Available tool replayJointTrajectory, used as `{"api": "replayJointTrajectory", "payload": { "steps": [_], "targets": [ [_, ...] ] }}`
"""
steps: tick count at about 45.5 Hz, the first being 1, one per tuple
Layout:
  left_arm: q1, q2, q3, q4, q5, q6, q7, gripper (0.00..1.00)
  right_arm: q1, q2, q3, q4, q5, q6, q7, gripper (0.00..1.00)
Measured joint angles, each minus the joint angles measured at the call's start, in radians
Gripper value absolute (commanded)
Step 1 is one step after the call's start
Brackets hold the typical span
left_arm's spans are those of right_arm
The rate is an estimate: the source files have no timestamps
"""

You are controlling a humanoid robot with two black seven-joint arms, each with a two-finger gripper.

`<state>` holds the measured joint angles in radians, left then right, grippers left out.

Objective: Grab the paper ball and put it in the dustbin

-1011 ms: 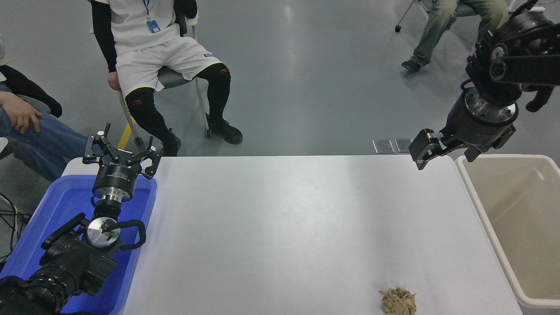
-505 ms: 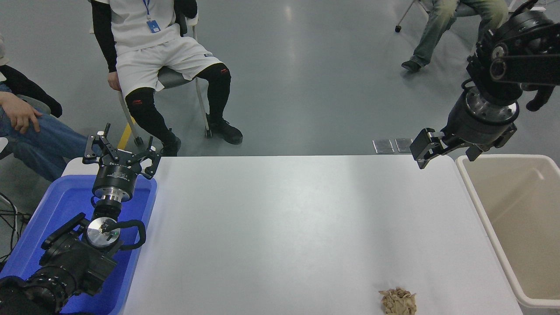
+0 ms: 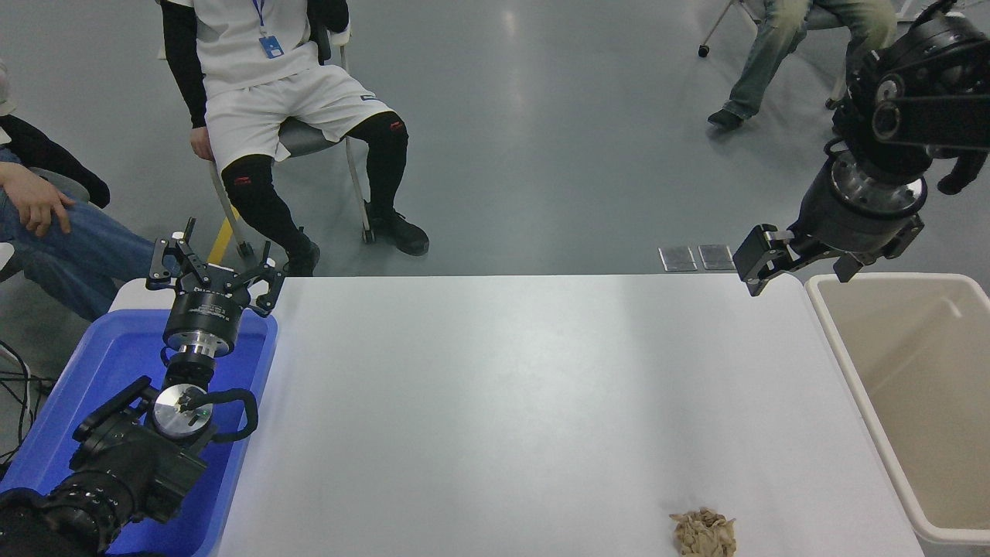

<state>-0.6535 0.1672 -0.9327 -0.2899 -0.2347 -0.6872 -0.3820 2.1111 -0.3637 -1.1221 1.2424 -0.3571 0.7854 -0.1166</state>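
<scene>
The paper ball (image 3: 703, 532), a crumpled tan wad, lies on the white table (image 3: 503, 402) close to its near edge, toward the right. The dustbin (image 3: 928, 371), a large beige bin with a thick rim, stands against the table's right side. My right gripper (image 3: 800, 269) hangs open and holds nothing, raised over the table's far right corner just left of the dustbin's far end and far from the paper ball. My left gripper (image 3: 213, 267) is parked at the lower left, open, over the blue tub.
A bright blue tub (image 3: 116, 363) sits at the table's left end under the left arm. A person (image 3: 271, 100) sits on a chair beyond the far edge, another person's hand (image 3: 35, 205) is at the left, and a third person's legs (image 3: 789, 46) show at top right.
My right gripper has drifted slightly to the right, toward the dustbin. The paper ball and the left arm have not moved.
</scene>
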Motion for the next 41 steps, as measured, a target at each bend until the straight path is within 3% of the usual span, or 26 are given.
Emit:
{"api": "replayJointTrajectory", "payload": {
  "steps": [25,41],
  "targets": [
    [0.000,0.000,0.000,0.000,0.000,0.000,0.000,0.99,-0.013,-0.012,0.000,-0.001,0.002,0.000,0.000,1.00],
    [0.000,0.000,0.000,0.000,0.000,0.000,0.000,0.99,-0.212,-0.066,0.074,-0.025,-0.005,0.000,-0.003,1.00]
  ]
}}
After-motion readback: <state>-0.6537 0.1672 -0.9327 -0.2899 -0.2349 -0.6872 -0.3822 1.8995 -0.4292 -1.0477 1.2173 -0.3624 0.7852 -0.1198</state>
